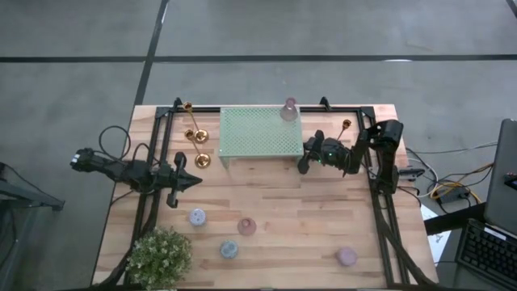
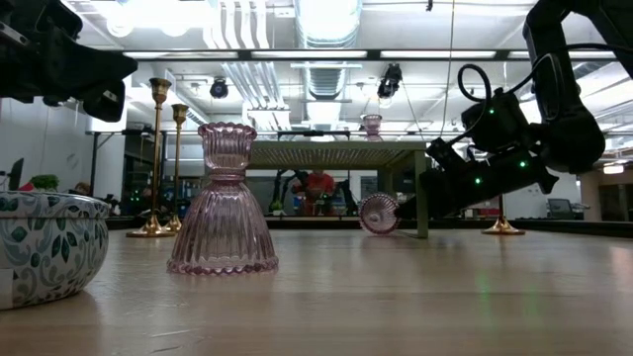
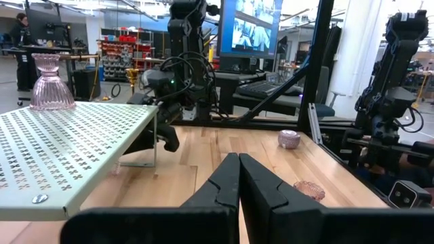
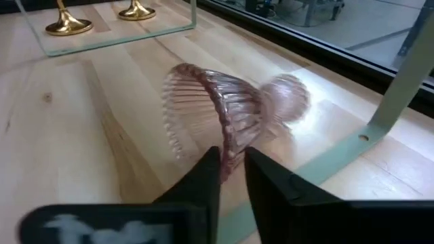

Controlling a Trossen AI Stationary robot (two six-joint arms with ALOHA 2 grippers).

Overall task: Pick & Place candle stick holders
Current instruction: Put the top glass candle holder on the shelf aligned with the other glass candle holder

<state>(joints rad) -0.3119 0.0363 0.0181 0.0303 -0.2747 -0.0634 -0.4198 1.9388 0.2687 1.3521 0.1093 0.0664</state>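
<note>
Pink ribbed glass holder (image 4: 224,112) lies on its side, pinched at the rim by the right gripper (image 4: 232,163).

Its long axis is level with the wooden table (image 1: 275,202), underneath the mint perforated rack (image 1: 260,131); the right arm reaches low toward it. The left gripper (image 3: 239,177) waits with fingers pressed together, near the gold candlesticks (image 1: 196,136).

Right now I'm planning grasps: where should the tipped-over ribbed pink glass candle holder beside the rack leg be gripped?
Grip the ribbed pink glass candle holder by its flared base rim, coming in low from the open-base side. It lies on its side, so the thin rim faces the right gripper, whose fingers already straddle that edge. The left gripper waits apart.
</note>
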